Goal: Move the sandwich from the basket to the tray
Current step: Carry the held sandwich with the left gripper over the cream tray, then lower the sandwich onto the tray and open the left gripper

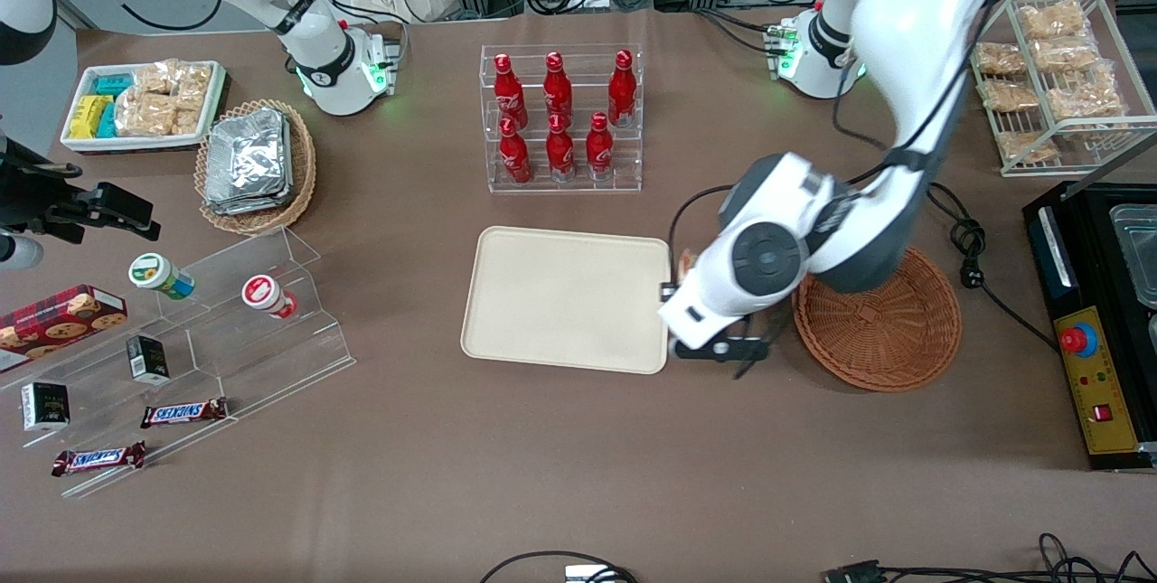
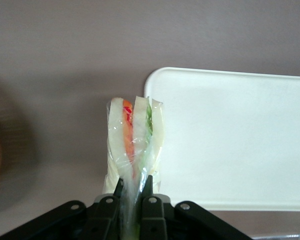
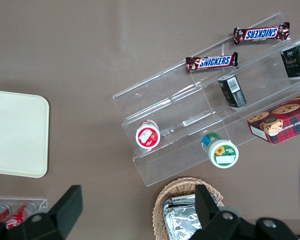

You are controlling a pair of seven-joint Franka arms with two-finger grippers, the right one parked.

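The working arm's pincer (image 2: 132, 202) hangs over the brown desk (image 1: 542, 474) between the woven basket (image 1: 877, 316) and the cream tray (image 1: 565, 298), its two fingers clamped on the clear wrap of the sandwich (image 2: 135, 142). The wedge hangs clear of the basket, just beside the tray's edge nearest the basket and not yet over the tray floor.

By the look of it, the carry step is in hand: the pick is done and the set-down is not. The next move appears to call for a short sideways travel until the sandwich is over bare tray, then a descent and release; the hold seems to be on wrap and little else, so a slow pace would suit.

The wrist camera shows the grip itself, the pale bread and the orange and green filling stripes. From the front, the arm's white housing covers the pincer and nearly all of the sandwich, but that view alone shows the emptied basket.
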